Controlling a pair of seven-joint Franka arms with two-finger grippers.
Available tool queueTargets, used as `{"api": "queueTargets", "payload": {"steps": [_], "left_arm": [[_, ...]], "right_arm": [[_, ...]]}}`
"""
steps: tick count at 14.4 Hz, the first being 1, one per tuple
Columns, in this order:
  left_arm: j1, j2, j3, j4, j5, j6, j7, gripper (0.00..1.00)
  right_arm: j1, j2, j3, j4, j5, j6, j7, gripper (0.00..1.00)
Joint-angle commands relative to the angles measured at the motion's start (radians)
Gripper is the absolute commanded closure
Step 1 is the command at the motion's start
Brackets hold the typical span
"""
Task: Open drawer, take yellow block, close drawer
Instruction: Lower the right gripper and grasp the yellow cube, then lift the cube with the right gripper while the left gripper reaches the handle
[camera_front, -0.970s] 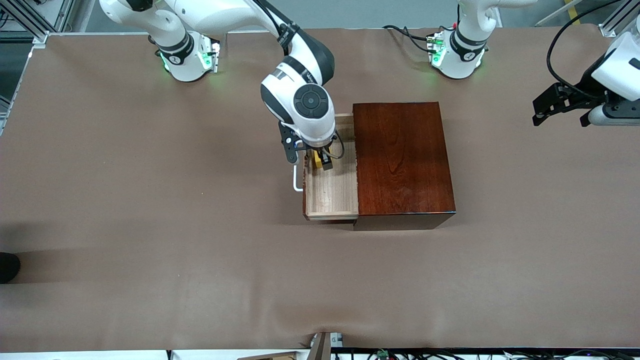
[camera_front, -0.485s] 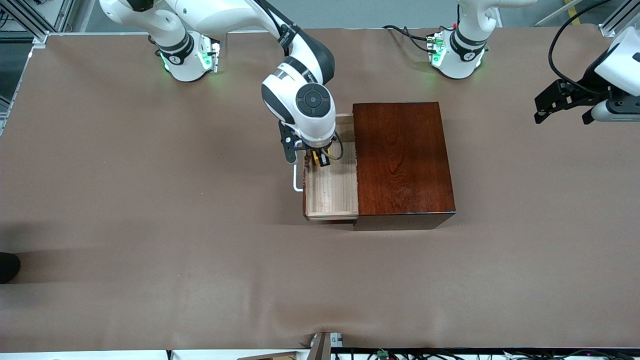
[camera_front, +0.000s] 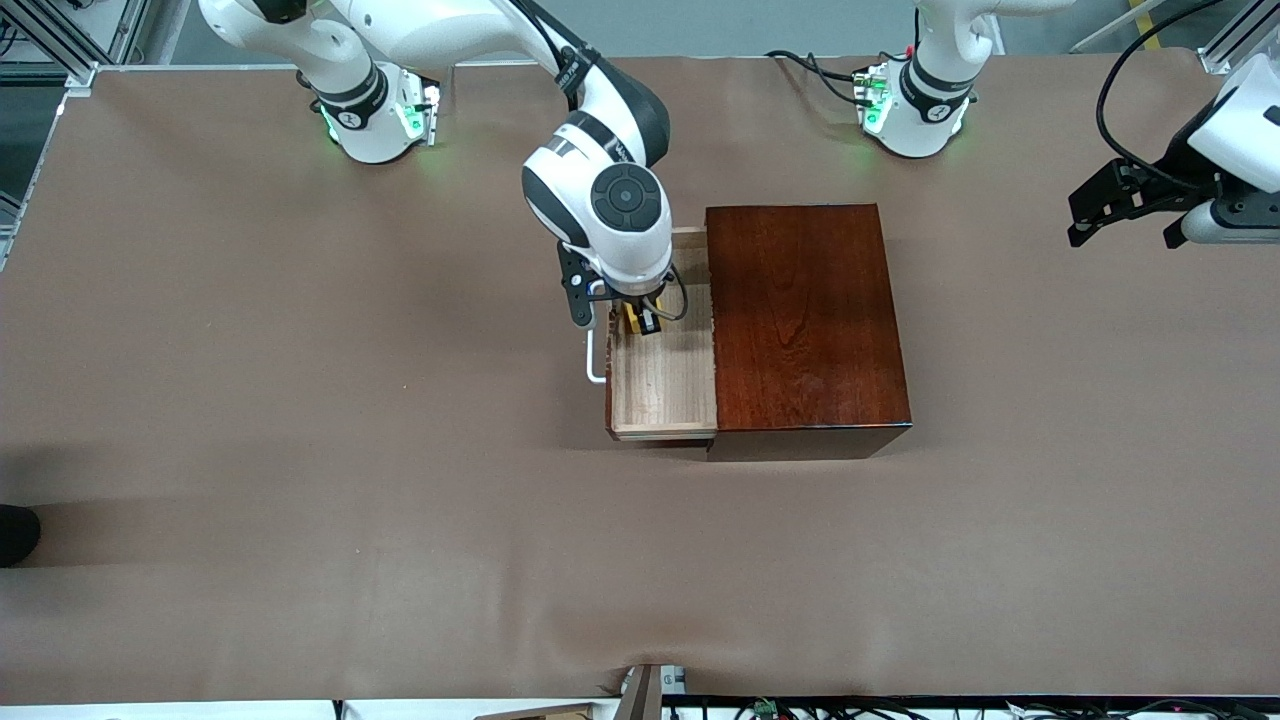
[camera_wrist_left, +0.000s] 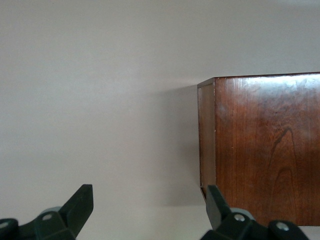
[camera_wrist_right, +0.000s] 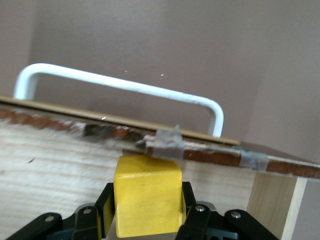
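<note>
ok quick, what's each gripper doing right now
Right gripper: jaws shut on the yellow block, down inside the open drawer.
Left gripper: jaws open, holding nothing, waiting at the left arm's end of the table.

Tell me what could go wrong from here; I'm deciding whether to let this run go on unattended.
1. The right gripper is shut on the yellow block low in the drawer, close to its front wall and white handle; lifting at a slant might knock the block loose.
2. Only the block's upper part sits between the fingers, so it could slip.
3. The left gripper waits open beside the wooden box, apart from it.
</note>
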Motion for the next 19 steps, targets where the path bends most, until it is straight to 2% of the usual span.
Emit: {"api": "queueTargets", "payload": {"steps": [1,3,8,11,14,17,19], "left_arm": [[0.004,-0.023,-0.004,-0.023,-0.020,-0.003,0.025,0.00],[0.001,-0.016,-0.015,-0.018,-0.020,-0.003,0.023,0.00],[-0.002,0.058,-0.116,0.023,-0.017,0.019,-0.002,0.00],[-0.005,0.095,-0.185,0.026,-0.012,0.032,-0.092,0.00],[-0.005,0.145,-0.280,0.032,-0.014,0.042,-0.225,0.00],[-0.011,0.214,-0.368,0.080,-0.009,0.048,-0.369,0.00],[-0.054,0.265,-0.385,0.103,-0.008,0.049,-0.419,0.00]], "right_arm": [[0.008,0.001,-0.005,0.054,-0.005,-0.009,0.027,1.00],[-0.001,-0.001,-0.005,0.080,-0.001,-0.009,0.043,1.00],[-0.061,-0.008,0.003,0.161,0.004,-0.104,-0.016,1.00],[-0.075,-0.039,0.001,0.161,0.004,-0.121,-0.130,1.00],[-0.118,-0.064,-0.001,0.161,0.004,-0.200,-0.320,1.00],[-0.168,-0.093,-0.004,0.158,0.002,-0.245,-0.451,1.00],[-0.211,-0.106,-0.004,0.158,0.002,-0.322,-0.611,1.00]]}}
